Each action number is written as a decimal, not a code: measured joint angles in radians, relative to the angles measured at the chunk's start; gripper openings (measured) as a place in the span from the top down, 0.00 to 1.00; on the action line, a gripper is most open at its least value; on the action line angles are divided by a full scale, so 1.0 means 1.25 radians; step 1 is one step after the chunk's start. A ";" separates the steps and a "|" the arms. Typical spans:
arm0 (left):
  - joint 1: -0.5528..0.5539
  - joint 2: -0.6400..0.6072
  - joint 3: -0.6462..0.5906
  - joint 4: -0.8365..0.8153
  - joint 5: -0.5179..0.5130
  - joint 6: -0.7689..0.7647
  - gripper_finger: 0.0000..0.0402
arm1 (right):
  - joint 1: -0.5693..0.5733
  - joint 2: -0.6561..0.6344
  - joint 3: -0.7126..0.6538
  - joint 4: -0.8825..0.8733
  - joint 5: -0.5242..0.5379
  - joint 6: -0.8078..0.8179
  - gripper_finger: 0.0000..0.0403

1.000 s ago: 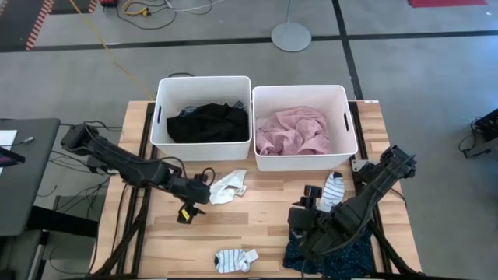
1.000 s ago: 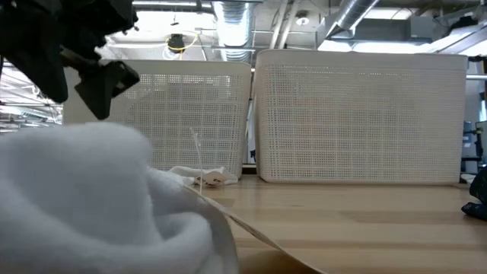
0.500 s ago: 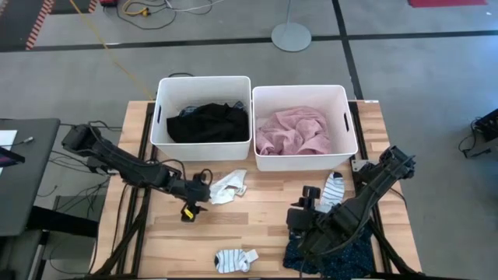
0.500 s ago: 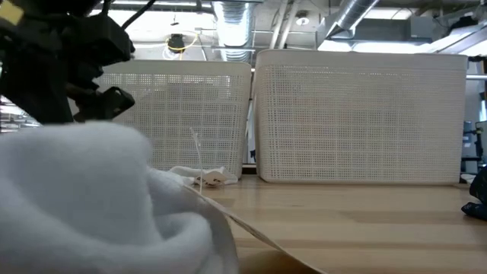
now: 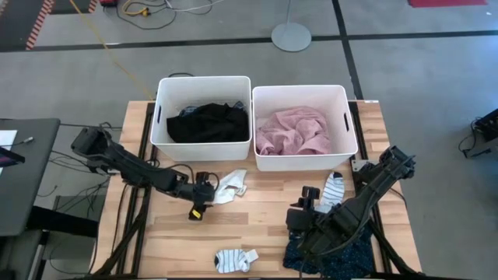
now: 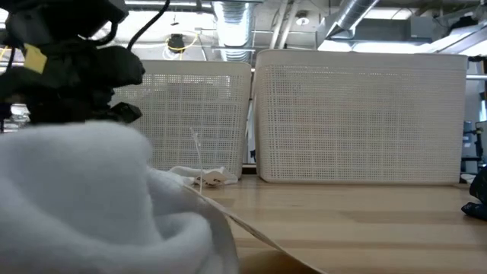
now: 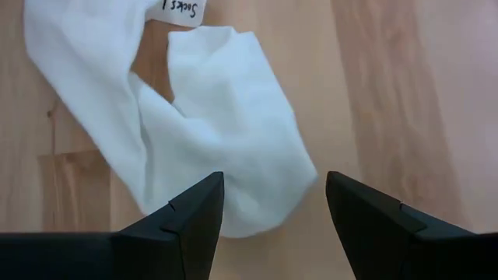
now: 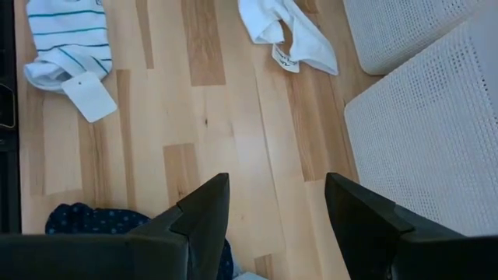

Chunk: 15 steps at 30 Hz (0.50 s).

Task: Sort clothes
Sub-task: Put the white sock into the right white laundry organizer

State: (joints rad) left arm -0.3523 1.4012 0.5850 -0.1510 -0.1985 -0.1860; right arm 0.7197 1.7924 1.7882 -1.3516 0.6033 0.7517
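The landmark here is the left white bin (image 5: 202, 109), which holds the black top (image 5: 206, 122). The right white bin (image 5: 302, 124) stands just beside it and holds the pink top (image 5: 292, 131). It seems dark pieces go in one bin and light pieces in the other, so the pieces on the wooden table (image 5: 264, 208) are the ones not yet sorted.

In front of the left bin, near its front wall, lies a crumpled white sock (image 5: 229, 187). The left gripper (image 5: 204, 189) is low at the edge of this sock, on the side away from the right bin. Its two fingers are spread apart, and in the left wrist view the sock (image 7: 210, 124) lies ahead of the gap between them, with nothing held. I judge that the gripper is lined up to take this sock next.

The right gripper (image 5: 302, 208) is well apart from the left bin, in front of the right bin. Its fingers are also spread and hold nothing. Next to it lies a striped sock (image 5: 334, 187), and the navy dotted piece (image 5: 342, 257) lies under the right arm. Another striped sock (image 5: 236, 259) lies at the table edge farthest from the left bin.

Some things are hard to see. The right arm covers much of the navy piece. In the low view a big white blurred shape (image 6: 99, 198) fills the near corner; probably it is a sock close to the camera. A plaid shirt I cannot find anywhere.
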 joint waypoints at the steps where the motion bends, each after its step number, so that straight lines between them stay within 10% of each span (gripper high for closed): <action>1: 0.000 0.008 0.000 0.005 -0.002 0.005 0.45 | 0.000 0.000 0.000 0.000 0.000 0.000 0.44; 15: -0.001 0.046 0.000 0.100 -0.013 0.070 0.81 | 0.000 0.000 0.000 0.001 0.000 0.000 0.44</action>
State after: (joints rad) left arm -0.3531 1.4582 0.5854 -0.0262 -0.2148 -0.0983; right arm 0.7197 1.7924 1.7882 -1.3500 0.6033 0.7521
